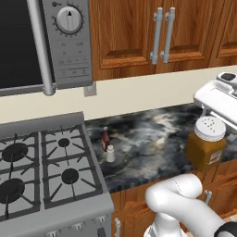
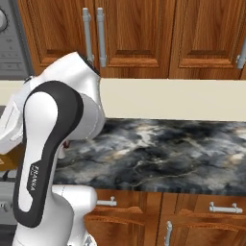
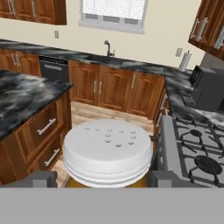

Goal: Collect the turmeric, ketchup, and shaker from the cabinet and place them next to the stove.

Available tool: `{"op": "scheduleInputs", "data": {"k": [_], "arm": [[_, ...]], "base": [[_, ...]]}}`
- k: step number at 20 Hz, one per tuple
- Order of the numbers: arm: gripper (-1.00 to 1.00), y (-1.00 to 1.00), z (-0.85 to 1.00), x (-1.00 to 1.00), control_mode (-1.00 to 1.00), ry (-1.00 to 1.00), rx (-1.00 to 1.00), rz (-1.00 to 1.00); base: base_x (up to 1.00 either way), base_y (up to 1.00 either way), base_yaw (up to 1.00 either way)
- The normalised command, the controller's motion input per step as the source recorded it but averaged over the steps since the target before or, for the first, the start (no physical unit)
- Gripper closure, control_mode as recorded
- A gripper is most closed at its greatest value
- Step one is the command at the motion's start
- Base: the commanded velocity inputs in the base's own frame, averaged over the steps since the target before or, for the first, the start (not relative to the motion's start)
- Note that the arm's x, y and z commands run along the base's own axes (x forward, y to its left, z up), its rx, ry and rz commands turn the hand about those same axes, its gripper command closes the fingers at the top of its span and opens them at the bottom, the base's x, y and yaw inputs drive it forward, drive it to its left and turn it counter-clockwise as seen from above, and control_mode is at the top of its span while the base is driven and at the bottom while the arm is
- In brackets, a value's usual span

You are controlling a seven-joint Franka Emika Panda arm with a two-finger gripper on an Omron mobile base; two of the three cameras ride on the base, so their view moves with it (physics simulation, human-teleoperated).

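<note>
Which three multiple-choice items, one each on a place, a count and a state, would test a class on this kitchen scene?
1. Where does the ketchup stand?
A on the counter beside the stove
B on the floor
C on a chair

2. How many burners does the stove have?
A two
B four
C six

3. What is the gripper doing?
A open and empty
B shut on the turmeric
C shut and empty

Answers:
1 A: the bottle stands on the dark counter just right of the stove.
2 B: four black burners show under the grates.
3 B: the jar's white lid sits between the fingertips.
</note>
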Motion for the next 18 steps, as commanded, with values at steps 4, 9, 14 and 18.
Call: {"op": "scheduleInputs", "data": {"k": [4, 9, 14, 18], "arm": [[1.00, -0.02, -0.34, 0.36, -1.00, -0.08, 0.00, 0.00], [1.00, -0.01, -0.36, 0.43, -1.00, -0.07, 0.00, 0.00], [1.00, -0.06, -0.33, 0.45, -1.00, -0.08, 0.00, 0.00], [1.00, -0.10, -0.25, 0.50, -1.00, -0.05, 0.04, 0.01]], "base": [[0.00, 0.00, 0.00], [0.00, 0.00, 0.00], [0.00, 0.00, 0.00], [0.00, 0.00, 0.00]]}}
